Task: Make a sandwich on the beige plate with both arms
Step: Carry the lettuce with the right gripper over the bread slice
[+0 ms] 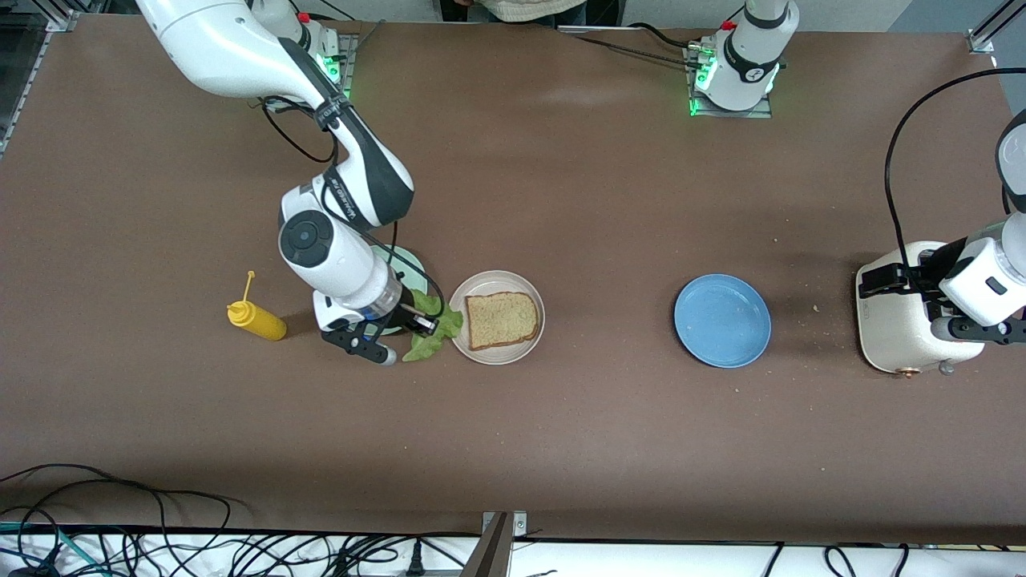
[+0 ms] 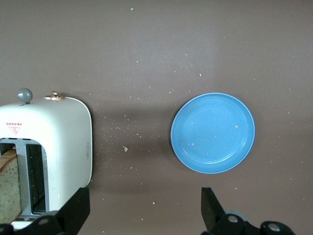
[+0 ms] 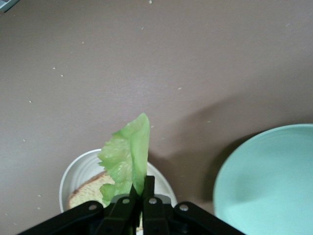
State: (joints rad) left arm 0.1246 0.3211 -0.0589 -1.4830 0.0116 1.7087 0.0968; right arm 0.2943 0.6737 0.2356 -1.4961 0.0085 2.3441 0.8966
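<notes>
The right gripper (image 1: 423, 324) is shut tight on a green lettuce leaf (image 1: 437, 330), and the leaf hangs from its fingers in the air. In the front view the leaf is over the rim of the beige plate (image 1: 497, 282), at about nine o'clock on the plate. In the right wrist view the lettuce leaf (image 3: 128, 159) sticks out from the closed fingertips (image 3: 148, 188), with the beige plate (image 3: 78, 169) under it. One slice of bread (image 1: 501, 319) lies flat in the middle of the beige plate. It is tan with a brown crust. A mint-green plate (image 1: 407, 263) sits at about ten o'clock from the beige plate, a little apart from it, and the right arm hides most of it. A yellow squeeze bottle (image 1: 256, 319) stands upright toward the right arm's end of the table, at nine o'clock from the beige plate. A blue plate (image 1: 722, 320) sits on the table at three o'clock from the beige plate, well apart from it. A white toaster (image 1: 898, 320) stands at the left arm's end of the table, with a slice of bread (image 2: 9, 183) in its slot. The left gripper (image 1: 979, 328) waits over the toaster. Its fingers (image 2: 78, 208) are wide open and hold nothing.
</notes>
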